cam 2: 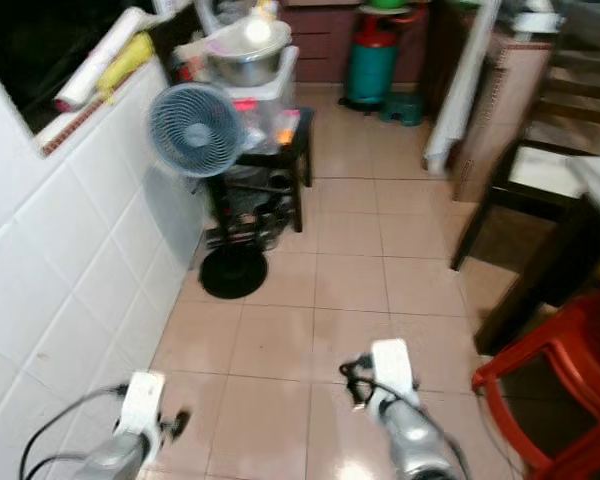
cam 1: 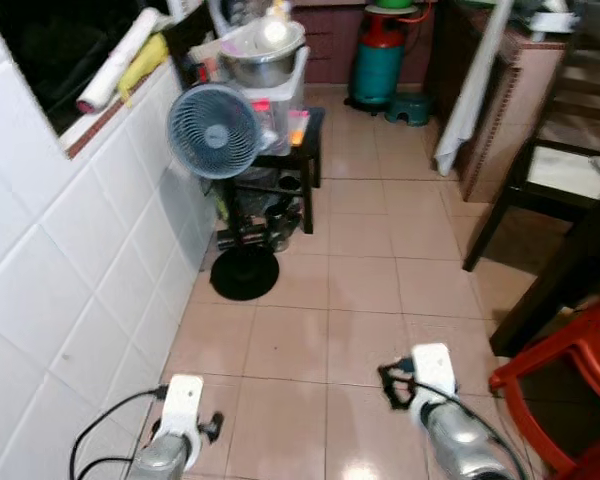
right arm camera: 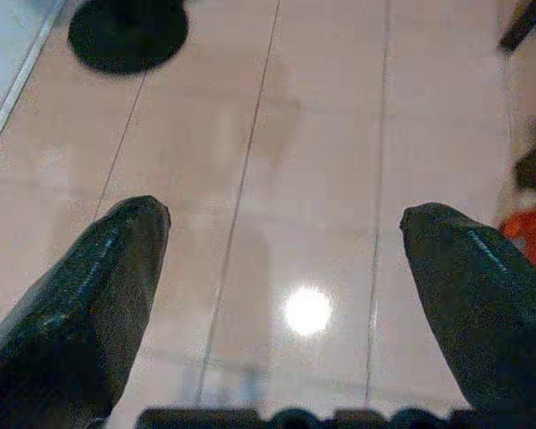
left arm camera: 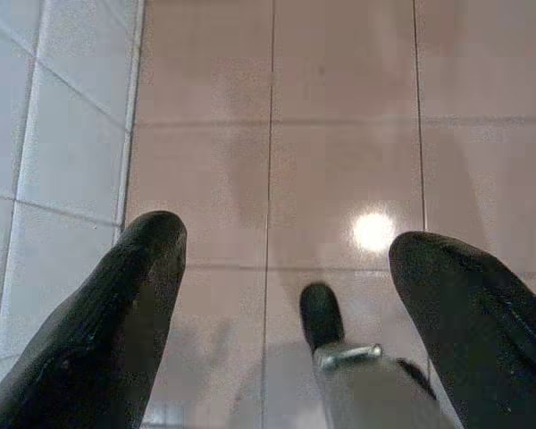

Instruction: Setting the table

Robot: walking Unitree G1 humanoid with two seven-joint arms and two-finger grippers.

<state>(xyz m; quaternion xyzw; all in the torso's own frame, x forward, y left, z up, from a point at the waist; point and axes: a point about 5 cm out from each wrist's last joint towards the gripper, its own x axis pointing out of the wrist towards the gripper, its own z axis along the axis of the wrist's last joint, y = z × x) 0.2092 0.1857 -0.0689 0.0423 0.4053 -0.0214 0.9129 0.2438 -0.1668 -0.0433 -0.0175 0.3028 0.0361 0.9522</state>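
Both arms hang low over a pink tiled floor [cam 1: 360, 300]. In the left wrist view my left gripper [left arm camera: 281, 246] is open, with a grey, black-tipped object and floor tiles showing between its black fingers [left arm camera: 116, 322]. My right gripper [right arm camera: 286, 223] is open too and holds nothing; the fan's black base [right arm camera: 128, 32] lies ahead of it. The silver left arm [cam 1: 175, 430] and right arm [cam 1: 450, 425] show at the near edge of the left eye view. A dark table's edge [cam 1: 585, 255] stands at the right. A metal bowl [cam 1: 263, 55] sits on a black stand [cam 1: 305, 150] ahead.
A white tiled wall [cam 1: 70, 300] runs close along my left. A blue fan [cam 1: 214, 130] on a round base [cam 1: 244, 272] stands by it. A red plastic chair [cam 1: 570, 390] is near on the right, with a dark wooden chair [cam 1: 540, 175] behind it. A green gas cylinder [cam 1: 380, 60] stands far ahead.
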